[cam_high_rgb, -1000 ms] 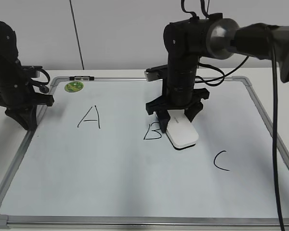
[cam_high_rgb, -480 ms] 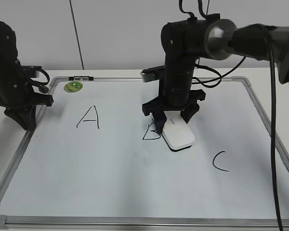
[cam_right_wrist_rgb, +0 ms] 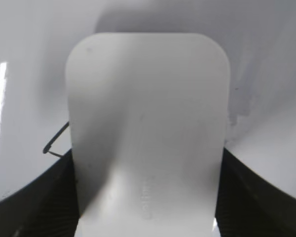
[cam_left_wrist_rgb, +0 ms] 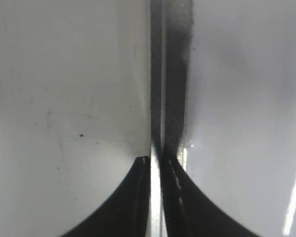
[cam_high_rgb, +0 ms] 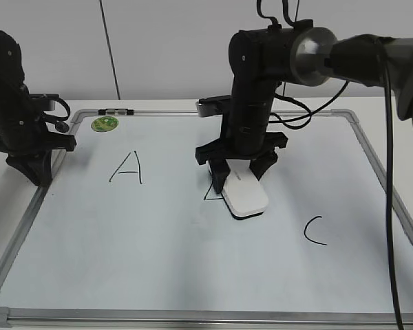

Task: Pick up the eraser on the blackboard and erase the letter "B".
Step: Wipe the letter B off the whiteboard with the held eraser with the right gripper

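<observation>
My right gripper (cam_high_rgb: 238, 173) is shut on the white eraser (cam_high_rgb: 245, 194) and presses it flat on the blackboard (cam_high_rgb: 158, 234). The eraser lies over the letter "B" (cam_high_rgb: 210, 195); only its left stroke and part of its bottom stroke still show. In the right wrist view the eraser (cam_right_wrist_rgb: 148, 123) fills the space between the two jaws (cam_right_wrist_rgb: 147, 197), and a thin black stroke (cam_right_wrist_rgb: 56, 140) sticks out at its left. My left gripper (cam_high_rgb: 33, 172) is shut on the edge of the board's left frame; the left wrist view shows its closed jaws (cam_left_wrist_rgb: 157, 165) on the silver frame strip (cam_left_wrist_rgb: 156, 89).
A black letter A (cam_high_rgb: 126, 167) is at the board's left and a black letter C (cam_high_rgb: 315, 229) at its right. A round green sticker (cam_high_rgb: 104, 124) sits at the far left corner. Cables hang from the right arm over the board's far edge.
My right gripper has slid the eraser left and slightly forward across the letter B, which is now mostly covered or wiped. The left arm has not moved.
</observation>
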Tool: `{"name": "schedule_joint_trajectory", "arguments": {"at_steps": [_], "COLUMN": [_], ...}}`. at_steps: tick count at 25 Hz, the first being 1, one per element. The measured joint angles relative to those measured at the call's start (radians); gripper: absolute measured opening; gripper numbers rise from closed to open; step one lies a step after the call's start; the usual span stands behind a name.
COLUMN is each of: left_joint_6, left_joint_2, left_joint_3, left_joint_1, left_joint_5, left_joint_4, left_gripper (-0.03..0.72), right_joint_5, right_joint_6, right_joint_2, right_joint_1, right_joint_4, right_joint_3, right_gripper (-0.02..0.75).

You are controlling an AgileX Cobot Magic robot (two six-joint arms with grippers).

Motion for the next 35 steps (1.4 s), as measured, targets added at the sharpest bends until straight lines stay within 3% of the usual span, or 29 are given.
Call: {"name": "schedule_joint_trajectory", "arguments": {"at_steps": [13,21,29,35], "left_joint_6": [0.000,0.000,0.000,0.000], "left_joint_2": [0.000,0.000,0.000,0.000], "left_joint_3": [0.000,0.000,0.000,0.000], "left_joint_1": [0.002,0.004,0.004,0.004], "left_joint_5": [0.000,0.000,0.000,0.000], "left_joint_4": [-0.007,-0.009,-0.010,-0.011], "left_gripper": [0.070,0.070,0.071,0.071], "right_joint_5": [-0.004,-0.008,-0.008,-0.006], "right_joint_6": [-0.010,-0.012,-0.030,-0.027], "right_joint_2": [0.001,0.008,0.026,0.027], "right_joint_1": [0.008,0.074,0.104,0.108], "right_joint_4": [0.115,0.134,0.229,0.177], "right_joint_3": [0.000,-0.002,-0.040,-0.102], "right_gripper": [0.522,0.522,0.522,0.522]}}
